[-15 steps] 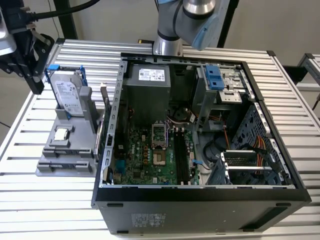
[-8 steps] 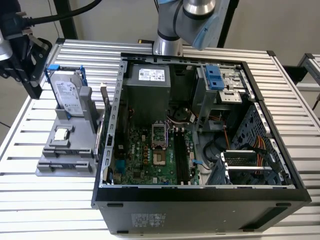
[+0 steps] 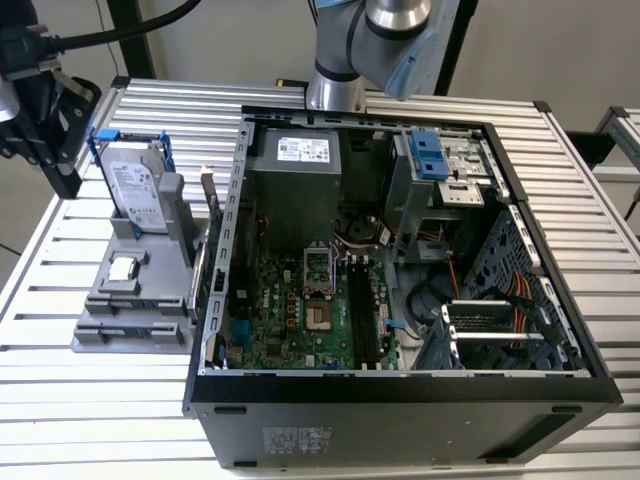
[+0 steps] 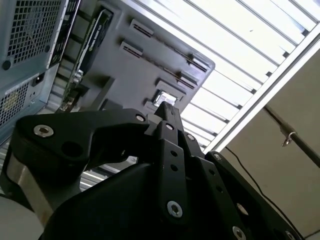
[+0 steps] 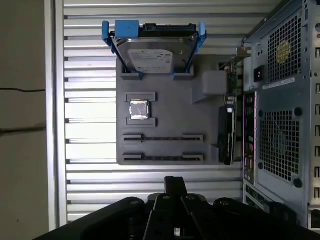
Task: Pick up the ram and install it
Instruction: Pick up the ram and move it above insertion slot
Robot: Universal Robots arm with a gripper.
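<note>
Now, gripper (image 3: 62,170): black fingers drawn together with nothing between them, as both wrist views show (image 5: 175,184) (image 4: 167,111); it hangs raised above the grey tray, touching nothing.
Grey tray (image 3: 110,325): lies flat on the slatted table (image 3: 560,210), its long side right up beside the open computer case.
Ram (image 5: 226,135): and there it is, a dark narrow stick standing on its edge in each of the two long slots, well apart from the fingers.
Green card (image 5: 231,82): stands on the tray's side that faces the case.
Hard drive (image 3: 135,190): silver, in a blue bracket, propped at one end of the tray.
Processor (image 3: 123,267): small silver square seated in a pocket in the middle of the tray, between the hard drive and the slots.
Long slots (image 5: 162,137): two narrow channels across the tray, at the end away from the hard drive.
Computer case (image 3: 400,400): lying on its side just beside the tray, lid off, green motherboard (image 3: 290,305) in plain sight.
Arm (image 3: 340,50): silver column rising from the table beyond the case, on the case's far side from the camera.
</note>
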